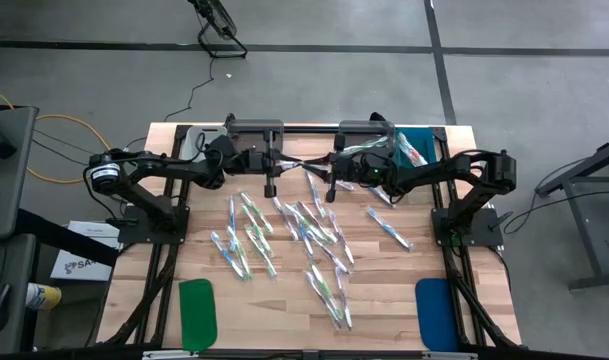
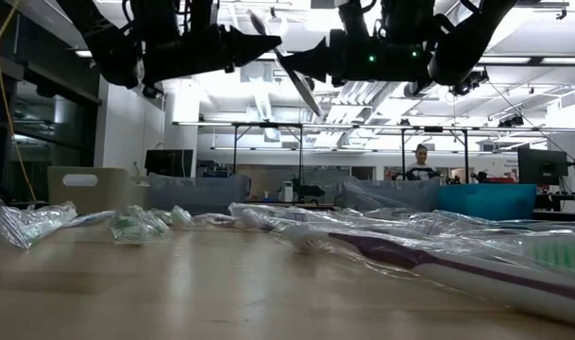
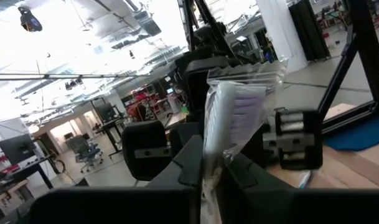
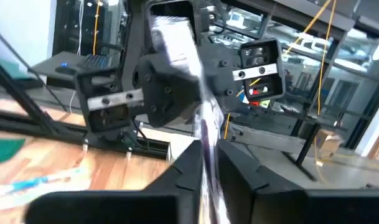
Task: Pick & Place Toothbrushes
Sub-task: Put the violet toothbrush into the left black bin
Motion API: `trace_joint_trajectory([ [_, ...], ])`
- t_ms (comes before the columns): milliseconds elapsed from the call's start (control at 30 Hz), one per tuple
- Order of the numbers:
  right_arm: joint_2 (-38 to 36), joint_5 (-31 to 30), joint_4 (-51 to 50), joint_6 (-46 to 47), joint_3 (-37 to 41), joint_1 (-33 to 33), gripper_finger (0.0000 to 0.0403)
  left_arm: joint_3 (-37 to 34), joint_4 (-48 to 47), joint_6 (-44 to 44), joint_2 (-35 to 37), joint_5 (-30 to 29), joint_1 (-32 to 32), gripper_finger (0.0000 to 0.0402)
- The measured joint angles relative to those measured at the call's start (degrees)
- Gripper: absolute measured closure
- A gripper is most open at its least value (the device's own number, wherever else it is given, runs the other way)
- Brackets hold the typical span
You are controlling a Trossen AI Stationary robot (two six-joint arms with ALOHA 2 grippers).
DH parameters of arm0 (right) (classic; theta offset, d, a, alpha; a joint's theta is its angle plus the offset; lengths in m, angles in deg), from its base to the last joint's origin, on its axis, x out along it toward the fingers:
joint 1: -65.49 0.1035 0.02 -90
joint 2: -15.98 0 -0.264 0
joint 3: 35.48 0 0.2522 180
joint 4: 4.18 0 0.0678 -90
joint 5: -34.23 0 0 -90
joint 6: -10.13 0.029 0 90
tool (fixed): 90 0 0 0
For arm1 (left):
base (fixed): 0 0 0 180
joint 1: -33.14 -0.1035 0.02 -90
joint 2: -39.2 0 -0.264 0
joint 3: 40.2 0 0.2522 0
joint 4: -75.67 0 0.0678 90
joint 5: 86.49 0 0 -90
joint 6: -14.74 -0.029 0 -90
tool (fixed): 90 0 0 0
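Many toothbrushes (image 1: 304,235) lie scattered on the table (image 1: 164,200), between a green pad (image 1: 197,312) and a blue pad (image 1: 436,312) at the near edge. Farther back, above the table, the left gripper (image 1: 284,162) and right gripper (image 1: 322,162) meet, both closed on one wrapped toothbrush (image 3: 229,118). Behind them stand the bins (image 1: 256,131).

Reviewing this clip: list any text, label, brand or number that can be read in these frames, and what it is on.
"SA": start of a printed word on the white sheet lying off the table's left edge; the rest is cut off.
Small print on the same sheet: too small to read.
Toothbrushes, wrappers: no legible print.
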Motion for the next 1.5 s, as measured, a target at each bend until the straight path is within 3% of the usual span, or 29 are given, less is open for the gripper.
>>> trace_joint_trajectory([
  [333,-4.64,-4.97,-10.74,6.75,0.00,0.00,0.0259,-0.02,-5.26,-1.56,2.37,-0.51,-3.05,0.0393],
  [500,-10.41,-6.60,-23.24,8.09,-0.02,0.00,0.0243,1.25,-16.07,-3.95,5.82,-0.81,-7.48,0.0393],
  [633,-14.74,-8.57,-32.51,8.15,-0.02,0.31,0.0241,5.18,-30.83,-8.16,7.92,-1.79,-10.79,0.0393],
  [833,-18.60,-14.87,-42.21,8.24,-0.02,1.04,0.0241,16.05,-61.30,-18.45,8.74,-13.35,-12.48,0.0393],
  [967,-19.37,-16.89,-45.96,9.56,-0.02,1.22,0.0241,20.95,-72.47,-24.08,8.74,-24.67,-12.39,0.0394],
  [1133,-19.37,-17.66,-48.41,9.67,-0.02,1.23,0.0240,21.94,-79.08,-27.98,8.74,-32.55,-13.53,0.0394],
  [1500,-21.49,-22.53,-54.52,12.48,0.00,1.53,0.0240,21.99,-81.11,-36.91,0.40,-34.01,-16.54,0.0394],
])
